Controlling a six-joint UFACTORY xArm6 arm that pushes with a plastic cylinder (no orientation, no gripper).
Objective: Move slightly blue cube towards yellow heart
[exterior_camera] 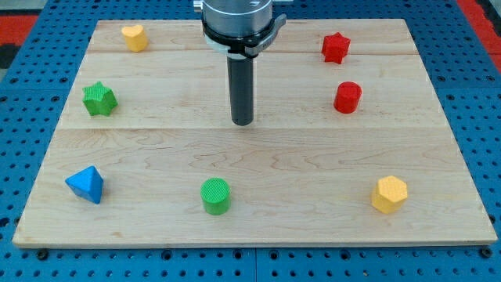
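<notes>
Blue block (85,184), pyramid-like rather than a cube, sits near the board's (313,196) lower left, apex up-right. Yellow heart (135,37) top left. My tip (243,123) mid-board, well apart. No gripper fitted: bare rod.

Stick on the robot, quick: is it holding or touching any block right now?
My tip: it has no jaws and holds nothing. It touches no block, standing mid-board, far from the blue block and the yellow heart.

Single view: high, front-on, angled down over whole wooden board (258,227).
</notes>
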